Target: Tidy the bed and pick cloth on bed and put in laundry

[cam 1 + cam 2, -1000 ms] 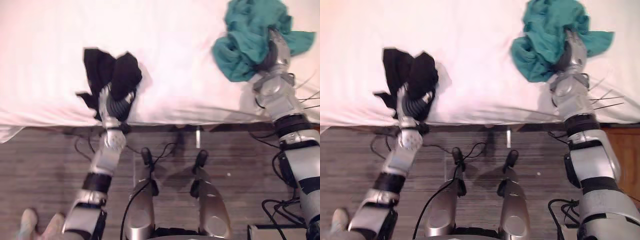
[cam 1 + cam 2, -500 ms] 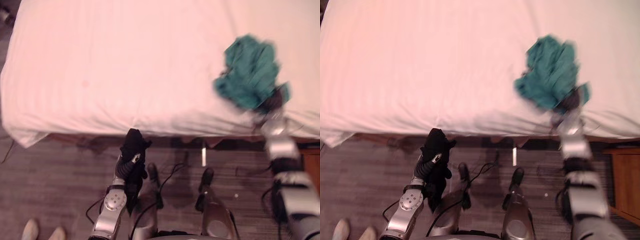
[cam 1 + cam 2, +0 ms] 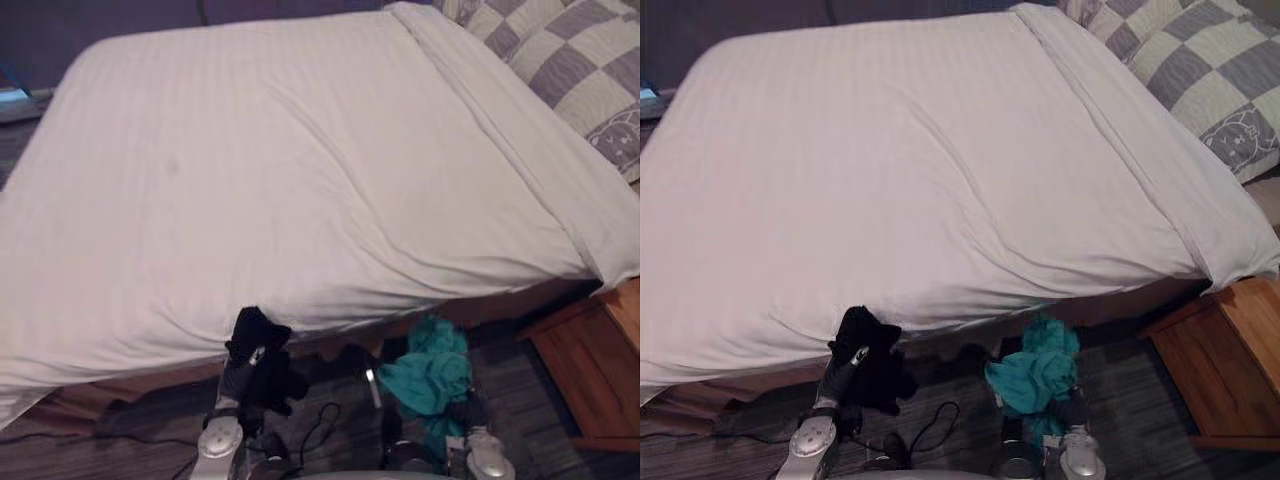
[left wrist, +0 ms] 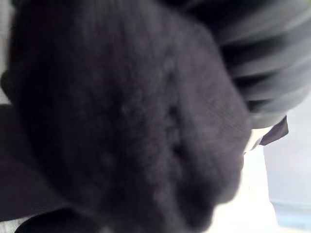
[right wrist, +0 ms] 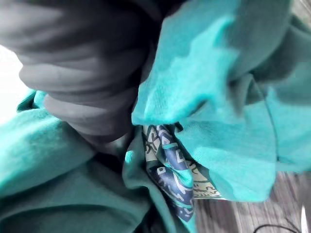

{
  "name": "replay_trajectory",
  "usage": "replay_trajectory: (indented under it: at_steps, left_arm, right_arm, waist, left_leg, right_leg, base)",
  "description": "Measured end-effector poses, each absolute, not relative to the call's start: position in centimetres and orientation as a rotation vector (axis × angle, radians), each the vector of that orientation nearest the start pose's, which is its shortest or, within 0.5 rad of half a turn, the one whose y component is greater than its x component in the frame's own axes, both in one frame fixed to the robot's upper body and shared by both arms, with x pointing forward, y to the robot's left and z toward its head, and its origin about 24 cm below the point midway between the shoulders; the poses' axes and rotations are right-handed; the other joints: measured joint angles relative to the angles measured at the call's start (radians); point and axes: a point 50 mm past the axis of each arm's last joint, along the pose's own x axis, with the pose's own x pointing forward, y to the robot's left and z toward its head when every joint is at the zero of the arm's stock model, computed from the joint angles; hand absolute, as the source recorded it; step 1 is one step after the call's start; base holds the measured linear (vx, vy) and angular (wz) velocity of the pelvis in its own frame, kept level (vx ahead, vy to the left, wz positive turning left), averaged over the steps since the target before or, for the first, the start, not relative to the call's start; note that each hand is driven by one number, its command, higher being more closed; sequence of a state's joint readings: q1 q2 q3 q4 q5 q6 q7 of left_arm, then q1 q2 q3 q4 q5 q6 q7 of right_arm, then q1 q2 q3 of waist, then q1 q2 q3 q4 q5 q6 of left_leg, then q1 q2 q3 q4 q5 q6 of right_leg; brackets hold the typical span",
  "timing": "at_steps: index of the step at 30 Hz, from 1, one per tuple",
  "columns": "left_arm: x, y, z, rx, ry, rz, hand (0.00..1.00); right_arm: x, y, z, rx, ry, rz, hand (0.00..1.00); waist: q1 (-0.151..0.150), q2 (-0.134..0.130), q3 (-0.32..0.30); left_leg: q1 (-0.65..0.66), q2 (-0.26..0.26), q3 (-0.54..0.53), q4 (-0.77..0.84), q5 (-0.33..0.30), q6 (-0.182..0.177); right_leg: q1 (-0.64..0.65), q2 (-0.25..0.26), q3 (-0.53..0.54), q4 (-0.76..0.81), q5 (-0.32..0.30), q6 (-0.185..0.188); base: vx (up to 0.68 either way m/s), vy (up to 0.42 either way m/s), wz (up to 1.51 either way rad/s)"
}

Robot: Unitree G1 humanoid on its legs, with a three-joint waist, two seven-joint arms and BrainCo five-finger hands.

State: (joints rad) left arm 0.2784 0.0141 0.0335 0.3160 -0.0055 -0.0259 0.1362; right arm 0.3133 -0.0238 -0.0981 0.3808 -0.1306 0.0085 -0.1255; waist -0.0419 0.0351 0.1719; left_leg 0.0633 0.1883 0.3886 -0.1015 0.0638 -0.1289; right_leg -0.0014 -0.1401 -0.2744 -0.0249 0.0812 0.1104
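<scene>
Black cloth (image 3: 262, 360) is bunched in the left hand (image 3: 845, 378), whose fingers (image 3: 257, 352) are curled round it. The bundle hangs at the edge of the bed (image 3: 300, 180), its top over the white sheet and the rest over the dark floor (image 3: 100, 450). In the left wrist view its surface looks fuzzy, like a knit. I judge it light and very soft, so it will sag and can slip out if the hold loosens. The best hold is around the thick middle, not on a loose corner. One lump stands above the hand toward the bed edge and the rest droops below, so its long axis runs about up and down.

The teal cloth (image 3: 428, 370) is gathered at the right hand (image 5: 82, 87), off the bed and over the floor, near the wooden nightstand (image 3: 590, 370). This hand is buried in the folds, so I cannot tell how it is closed. The fabric seems thin, limp and light, with a blue and cream printed patch (image 5: 170, 165). It is a crumpled heap, a little taller than wide, and it points in no clear direction. A loose fold could catch on something.

A checked pillow (image 3: 560, 60) lies at the head of the bed.
</scene>
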Motion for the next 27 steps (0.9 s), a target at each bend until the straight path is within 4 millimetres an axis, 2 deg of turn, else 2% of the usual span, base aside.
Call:
replay_trajectory:
  at_steps: [1, 2, 3, 4, 5, 6, 7, 8, 9, 11, 12, 13, 14, 15, 16, 17, 18, 20, 21, 22, 23, 24, 25, 26, 27]
  left_arm:
    - [15.1, 18.0, -8.5, 0.021, 0.584, 0.26, 1.0]
    - [14.8, 17.8, -8.9, 0.003, 0.604, 0.28, 1.0]
    - [14.9, 17.8, -8.9, -0.002, 0.608, 0.286, 1.0]
    - [15.0, 18.3, -9.1, -0.014, 0.616, 0.327, 1.0]
    - [15.1, 18.3, -9.2, -0.027, 0.62, 0.35, 1.0]
    - [14.9, 18.3, -9.5, -0.051, 0.637, 0.379, 1.0]
    - [14.6, 18.4, -9.7, -0.053, 0.655, 0.397, 1.0]
    - [14.3, 18.4, -9.8, -0.057, 0.662, 0.405, 1.0]
    - [13.9, 18.7, -9.9, -0.061, 0.672, 0.42, 1.0]
    - [13.8, 19.4, -9.7, -0.07, 0.662, 0.455, 1.0]
    - [13.3, 19.8, -9.8, -0.071, 0.671, 0.479, 1.0]
    - [13.1, 20.1, -9.8, -0.068, 0.67, 0.489, 1.0]
    - [13.2, 20.4, -9.5, -0.062, 0.659, 0.492, 1.0]
    - [13.4, 20.5, -9.2, -0.059, 0.643, 0.493, 1.0]
    - [13.9, 21.3, -8.6, -0.028, 0.612, 0.497, 1.0]
    - [14.4, 22.0, -8.3, 0.002, 0.595, 0.502, 1.0]
    - [14.5, 22.1, -8.2, 0.007, 0.594, 0.502, 1.0]
    - [14.8, 21.0, -8.7, 0.004, 0.613, 0.463, 1.0]
    - [14.8, 20.6, -8.7, 0.002, 0.617, 0.451, 1.0]
    - [14.8, 20.0, -8.9, -0.002, 0.622, 0.433, 1.0]
    - [14.6, 19.7, -9.1, 0.0, 0.635, 0.425, 1.0]
    - [14.4, 19.6, -9.3, -0.001, 0.648, 0.423, 1.0]
    - [14.0, 19.7, -9.7, 0.001, 0.669, 0.427, 1.0]
    - [13.4, 19.6, -10.3, 0.001, 0.705, 0.422, 1.0]
    - [12.9, 19.1, -10.6, -0.013, 0.726, 0.417, 1.0]
  right_arm:
    - [12.6, -19.9, -10.3, -0.172, 0.722, -0.265, 1.0]
    - [12.6, -19.9, -10.4, -0.171, 0.728, -0.281, 1.0]
    - [12.7, -19.9, -10.4, -0.167, 0.725, -0.294, 1.0]
    - [13.1, -19.7, -10.4, -0.152, 0.72, -0.33, 1.0]
    - [13.5, -20.0, -10.4, -0.159, 0.716, -0.341, 1.0]
    - [14.1, -20.8, -10.1, -0.18, 0.7, -0.365, 1.0]
    - [14.5, -21.7, -9.8, -0.21, 0.685, -0.387, 1.0]
    - [14.7, -22.2, -9.6, -0.227, 0.676, -0.389, 1.0]
    - [15.1, -22.5, -9.4, -0.24, 0.668, -0.391, 1.0]
    - [16.5, -22.1, -9.0, -0.227, 0.642, -0.379, 1.0]
    - [17.0, -21.8, -8.9, -0.218, 0.633, -0.372, 1.0]
    - [17.0, -21.5, -8.9, -0.21, 0.637, -0.367, 1.0]
    - [17.0, -21.2, -9.0, -0.203, 0.642, -0.363, 1.0]
    - [16.8, -20.8, -9.2, -0.19, 0.651, -0.359, 1.0]
    - [16.9, -19.8, -9.3, -0.167, 0.653, -0.342, 1.0]
    - [17.1, -18.5, -9.4, -0.145, 0.648, -0.314, 1.0]
    - [17.0, -18.1, -9.4, -0.137, 0.649, -0.305, 1.0]
    - [16.2, -18.0, -9.4, -0.102, 0.649, -0.329, 1.0]
    - [16.1, -18.1, -9.5, -0.093, 0.654, -0.336, 1.0]
    - [15.9, -18.2, -9.5, -0.092, 0.658, -0.344, 1.0]
    - [15.7, -18.2, -9.6, -0.085, 0.664, -0.36, 1.0]
    - [15.6, -18.1, -9.8, -0.074, 0.672, -0.366, 1.0]
    - [15.5, -17.8, -9.8, -0.051, 0.677, -0.372, 1.0]
    - [15.5, -17.8, -9.9, -0.047, 0.679, -0.379, 1.0]
    - [15.6, -17.9, -9.9, -0.048, 0.677, -0.382, 1.0]
  waist:
    - [0.004, 0.004, -0.007]
    - [0.005, 0.009, -0.018]
    - [0.008, 0.003, -0.019]
    - [0.005, -0.026, -0.023]
    - [0.002, -0.03, -0.018]
    - [0.005, 0.001, -0.024]
    - [0.001, 0.011, -0.029]
    - [0.003, 0.023, -0.036]
    - [0.009, 0.027, -0.04]
    - [0.04, 0.017, -0.041]
    - [0.053, 0.01, -0.037]
    - [0.057, 0.003, -0.032]
    - [0.054, -0.005, -0.024]
    - [0.043, -0.022, -0.013]
    - [0.031, -0.038, 0.001]
    - [0.018, -0.056, 0.013]
    - [0.009, -0.068, 0.014]
    - [-0.012, -0.083, 0.019]
    - [-0.019, -0.081, 0.022]
    - [-0.029, -0.075, 0.031]
    - [-0.03, -0.069, 0.042]
    - [-0.026, -0.069, 0.045]
    - [-0.019, -0.083, 0.047]
    - [-0.011, -0.078, 0.047]
    - [0.004, -0.074, 0.043]
  left_leg:
    - [-0.027, -0.002, -0.035, 0.001, 0.0, 0.001]
    - [-0.068, 0.002, 0.0, 0.002, -0.028, 0.053]
    - [-0.081, 0.001, 0.045, 0.005, -0.054, 0.099]
    - [-0.106, 0.015, 0.246, 0.06, -0.102, 0.179]
    - [-0.123, 0.049, 0.358, 0.113, -0.104, 0.189]
    - [-0.128, 0.112, 0.543, 0.19, -0.107, 0.197]
    - [-0.117, 0.154, 0.682, 0.23, -0.065, 0.205]
    - [-0.118, 0.16, 0.723, 0.236, -0.024, 0.195]
    - [-0.138, 0.137, 0.712, 0.23, 0.028, 0.189]
    - [-0.173, 0.084, 0.643, 0.219, 0.004, 0.207]
    - [-0.2, 0.056, 0.567, 0.225, -0.023, 0.226]
    - [-0.206, 0.026, 0.506, 0.233, -0.035, 0.239]
    - [-0.208, -0.001, 0.438, 0.247, -0.048, 0.247]
    - [-0.211, -0.014, 0.377, 0.258, -0.061, 0.251]
    - [-0.231, -0.032, 0.278, 0.259, -0.071, 0.253]
    - [-0.239, -0.066, 0.179, 0.24, -0.068, 0.255]
    - [-0.235, -0.09, 0.129, 0.227, -0.061, 0.26]
    - [-0.199, -0.18, 0.002, 0.174, -0.045, 0.254]
    - [-0.188, -0.197, -0.023, 0.164, -0.042, 0.25]
    - [-0.166, -0.211, -0.048, 0.151, -0.034, 0.239]
    - [-0.139, -0.223, -0.084, 0.137, -0.02, 0.227]
    - [-0.127, -0.235, -0.1, 0.131, -0.015, 0.225]
    - [-0.103, -0.262, -0.124, 0.111, -0.009, 0.218]
    - [-0.065, -0.274, -0.148, 0.091, -0.002, 0.212]
    - [-0.057, -0.267, -0.148, 0.073, 0.006, 0.201]
  right_leg:
    - [0.018, -0.012, -0.067, 0.001, -0.006, 0.003]
    - [0.031, -0.028, -0.164, 0.0, -0.006, 0.012]
    - [0.041, -0.043, -0.214, -0.003, -0.006, 0.012]
    - [0.066, -0.09, -0.327, -0.014, -0.012, 0.006]
    - [0.08, -0.104, -0.379, -0.007, -0.017, 0.007]
    - [0.107, -0.103, -0.476, 0.016, -0.025, 0.023]
    - [0.153, -0.112, -0.583, 0.037, -0.039, 0.041]
    - [0.18, -0.116, -0.645, 0.044, -0.042, 0.047]
    - [0.216, -0.132, -0.737, 0.057, -0.041, 0.055]
    - [0.232, -0.194, -0.806, 0.146, -0.049, 0.065]
    - [0.232, -0.279, -0.842, 0.31, -0.053, 0.069]
    - [0.236, -0.353, -0.839, 0.458, -0.038, 0.042]
    - [0.229, -0.414, -0.791, 0.591, -0.003, -0.035]
    - [0.208, -0.442, -0.698, 0.691, -0.018, -0.119]
    - [0.127, -0.395, -0.49, 0.805, -0.119, -0.133]
    - [0.022, -0.28, -0.247, 0.865, -0.211, -0.085]
    - [-0.015, -0.227, -0.16, 0.862, -0.251, -0.071]
    - [-0.09, -0.129, 0.004, 0.754, -0.361, -0.031]
    - [-0.111, -0.109, 0.043, 0.711, -0.381, -0.023]
    - [-0.137, -0.065, 0.129, 0.628, -0.395, 0.003]
    - [-0.144, -0.025, 0.225, 0.502, -0.381, 0.03]
    - [-0.142, -0.013, 0.266, 0.42, -0.351, 0.042]
    - [-0.139, -0.013, 0.301, 0.329, -0.225, 0.023]
    - [-0.121, -0.024, 0.299, 0.328, -0.169, 0.015]
    - [-0.116, -0.019, 0.296, 0.302, -0.166, 0.01]
  base:
    - [-0.04, 0.019, 1.84]
    - [-0.01, 0.024, 1.91]
    - [0.03, 0.048, 2.53]
    - [0.07, 0.094, 2.2]
    - [0.09, 0.164, 2.69]
    - [0.12, 0.217, 2.58]
    - [0.11, 0.194, 2.67]
    - [0.18, 0.259, 2.8]
    - [0.16, 0.221, 2.06]
    - [0.16, 0.229, 1.62]
    - [0.17, 0.256, 1.63]
    - [0.2, 0.266, 1.87]
    - [0.22, 0.251, 1.7]
    - [0.23, 0.16, 2.1]
    - [0.22, 0.033, 2.6]
    - [0.21, -0.02, 2.61]
    - [0.25, -0.081, 2.6]
    - [0.31, -0.111, 2.6]
    - [0.26, -0.112, 2.43]
    - [0.27, -0.161, 2.08]
    - [0.16, -0.112, 1.95]
    - [0.18, -0.16, 1.56]
    - [0.19, -0.194, 1.14]
    - [0.24, -0.214, 0.71]
    - [0.17, -0.141, 0.3]
